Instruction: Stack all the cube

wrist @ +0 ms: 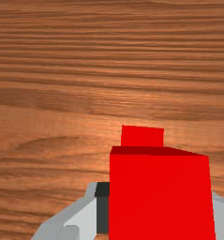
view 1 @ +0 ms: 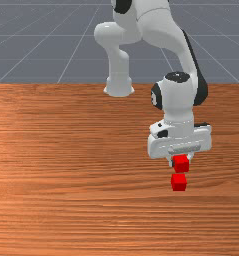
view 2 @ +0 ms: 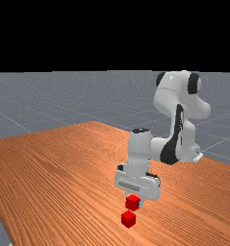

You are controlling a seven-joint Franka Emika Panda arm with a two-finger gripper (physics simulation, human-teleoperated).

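- The hand (view 1: 181, 161), closed on its load, grips the upper red cube (view 1: 180, 163) from two sides, raised off the worktop (view 1: 66, 165).
- The lower red cube (view 1: 179, 182) rests on the worktop beneath the hand, apart from its load; in the wrist view the gripped block partly hides it.
- Step in hand, as judged: carrying and lining up, with the grasp made and the placing not done.
- Next move, as judged: square the load over the lower cube, correcting any small offset or turn, then descend straight until the faces meet. Exact alignment cannot be told.
- Release calls for level, settled contact; letting go off-centre could tip the load, and descending misaligned could push the lower cube aside.
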